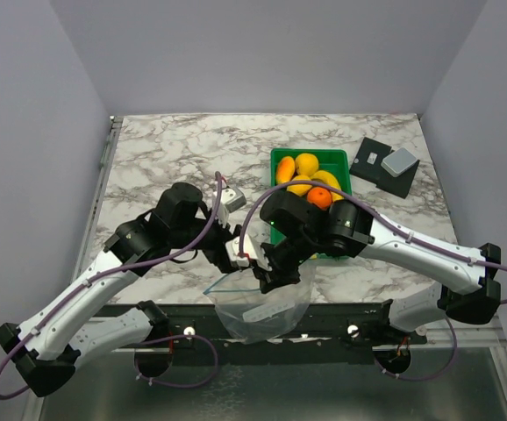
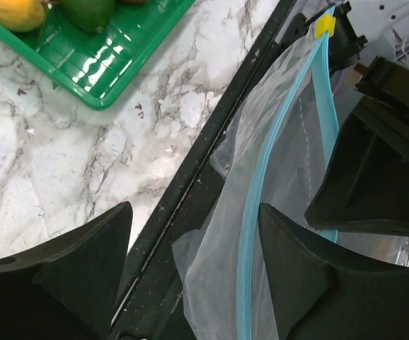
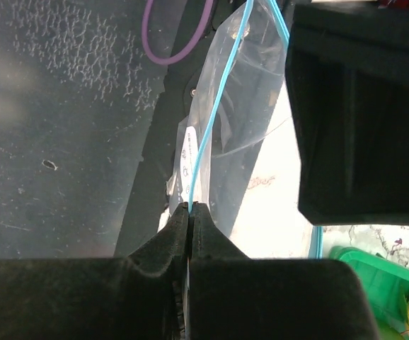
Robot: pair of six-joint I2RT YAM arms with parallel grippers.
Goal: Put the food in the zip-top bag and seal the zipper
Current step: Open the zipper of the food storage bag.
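The clear zip-top bag (image 1: 267,309) hangs over the table's near edge, its light blue zipper (image 2: 250,234) running up between the arms. My right gripper (image 3: 190,209) is shut on the zipper strip (image 3: 215,113) and also shows in the top view (image 1: 267,279). My left gripper (image 2: 194,276) is open, with the bag's mouth and zipper lying between its fingers (image 2: 310,283), close to the right one; in the top view it (image 1: 236,253) is just left of the right gripper. The food (image 1: 306,175), orange-yellow fruits and a red one, lies in the green tray (image 1: 278,158). A dark green fruit (image 2: 88,10) shows in the left wrist view.
A black plate with a grey block (image 1: 387,164) sits at the back right. The black rail of the table's near edge (image 2: 190,184) runs under the bag. The tray's corner (image 3: 364,283) is right beside the right gripper.
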